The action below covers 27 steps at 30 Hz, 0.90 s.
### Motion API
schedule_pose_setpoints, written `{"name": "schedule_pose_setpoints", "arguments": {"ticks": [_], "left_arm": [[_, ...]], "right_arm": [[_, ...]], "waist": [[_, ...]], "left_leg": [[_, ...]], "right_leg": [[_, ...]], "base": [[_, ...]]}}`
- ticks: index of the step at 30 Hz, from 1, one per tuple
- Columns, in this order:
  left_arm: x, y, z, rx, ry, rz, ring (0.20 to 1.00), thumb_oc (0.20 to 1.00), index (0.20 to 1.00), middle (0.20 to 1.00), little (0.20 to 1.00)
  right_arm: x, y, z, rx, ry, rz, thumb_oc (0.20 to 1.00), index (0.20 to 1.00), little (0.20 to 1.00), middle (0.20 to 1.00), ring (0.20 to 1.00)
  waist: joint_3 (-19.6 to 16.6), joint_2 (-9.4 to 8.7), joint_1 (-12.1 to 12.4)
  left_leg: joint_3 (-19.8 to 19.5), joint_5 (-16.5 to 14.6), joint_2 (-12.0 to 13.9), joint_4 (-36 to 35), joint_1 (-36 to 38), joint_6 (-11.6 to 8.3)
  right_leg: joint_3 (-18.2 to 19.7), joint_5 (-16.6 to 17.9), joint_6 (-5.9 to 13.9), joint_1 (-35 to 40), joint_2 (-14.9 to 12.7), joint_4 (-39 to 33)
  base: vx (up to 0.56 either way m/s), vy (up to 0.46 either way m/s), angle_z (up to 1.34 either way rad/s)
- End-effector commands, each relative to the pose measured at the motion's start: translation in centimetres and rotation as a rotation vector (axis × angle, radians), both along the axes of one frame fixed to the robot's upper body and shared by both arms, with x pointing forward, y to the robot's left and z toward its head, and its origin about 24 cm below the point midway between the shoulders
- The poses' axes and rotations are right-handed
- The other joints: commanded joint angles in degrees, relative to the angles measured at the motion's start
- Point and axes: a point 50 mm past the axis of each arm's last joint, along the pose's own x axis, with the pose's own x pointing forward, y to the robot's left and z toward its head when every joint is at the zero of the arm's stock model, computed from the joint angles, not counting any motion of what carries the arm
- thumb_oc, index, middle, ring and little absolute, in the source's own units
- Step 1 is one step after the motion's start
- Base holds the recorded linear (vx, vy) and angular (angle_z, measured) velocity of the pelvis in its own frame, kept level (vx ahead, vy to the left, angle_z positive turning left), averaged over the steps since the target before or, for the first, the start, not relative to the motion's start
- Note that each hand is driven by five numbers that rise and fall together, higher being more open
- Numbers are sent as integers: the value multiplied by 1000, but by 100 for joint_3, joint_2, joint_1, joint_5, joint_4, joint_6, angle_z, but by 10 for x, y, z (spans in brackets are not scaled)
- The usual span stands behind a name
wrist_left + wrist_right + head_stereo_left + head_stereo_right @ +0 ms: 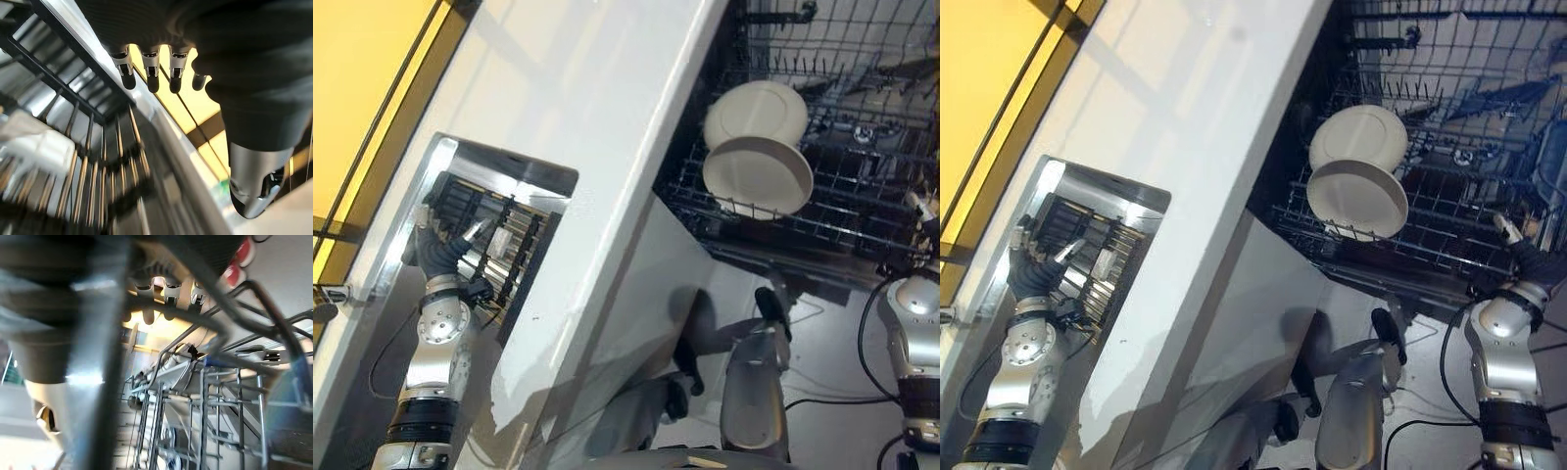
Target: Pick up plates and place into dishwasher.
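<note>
- Plates [759,147]: two white ones are already parked in the dishwasher's lower rack [822,220], leaning on edge between the tines, one overlapping the other. Makes sense, the tines keep them upright so water gets at both faces.
- Left robot hand [440,245] is over at the sink [524,166] sunk into the white bench [597,88], reaching at a dark drying rack [504,240] in there. Fingers look fairly straight and relaxed, with nothing in them. From the wrist camera I can't spot a plate in that rack, just bars and something pale and smeared.
- Right robot hand [1518,250] sits by the near edge of the dishwasher rack, fingers loosely extended, carrying nothing.
- My guess: the left one is reaching into a rack with no plate in sight while the right waits by the dishwasher.
</note>
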Motion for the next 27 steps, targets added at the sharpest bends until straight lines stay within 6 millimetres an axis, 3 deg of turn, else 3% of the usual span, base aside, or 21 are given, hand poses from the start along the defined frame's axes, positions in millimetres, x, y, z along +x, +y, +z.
{"name": "schedule_pose_setpoints", "arguments": {"ticks": [1,7,12,15,20,27], "left_arm": [[6,14,26,-11,-137,78,1000,1000,1000,1000,1000],[12,3,28,-27,-138,46,1000,1000,1000,1000,1000],[14,-5,29,-39,-142,24,1000,1000,1000,1000,1000],[14,-9,31,-35,-150,13,1000,1000,1000,1000,1000],[13,-13,38,-20,-163,1,1000,1000,1000,1000,1000],[12,-14,40,-5,-176,5,1000,1000,1000,1000,1000]], "right_arm": [[12,11,32,-21,-159,49,1000,1000,1000,1000,1000],[22,21,52,-40,-240,23,1000,1000,1000,1000,1000],[30,28,64,-22,-261,69,1000,1000,1000,1000,1000],[40,36,63,-1,-205,181,1000,1000,1000,1000,1000],[61,64,58,97,-129,535,1000,1000,1000,1000,1000],[71,89,49,105,-86,716,1000,1000,1000,1000,1000]], "waist": [[369,184,-95],[618,357,-131],[619,420,-92],[619,429,-40],[619,384,121],[619,320,298]], "left_leg": [[-182,-584,-36,1402,-634,-253],[-140,-556,-28,1493,-897,-285],[-164,-512,13,1516,-1110,-325],[-206,-482,24,1525,-1212,-338],[-290,-372,57,1522,-1470,-363],[-427,-272,38,1511,-1671,-385]], "right_leg": [[120,-22,-312,74,-205,257],[133,-38,-350,-256,-243,400],[124,-77,-361,-516,-224,468],[103,-94,-363,-634,-215,508],[18,-99,-385,-898,-205,581],[-75,-99,-395,-1067,-163,642]], "base": [[11,40,-37],[4,-1,-6],[3,-3,-1],[-2,-14,0],[-36,-61,0],[-11,-19,1]]}}
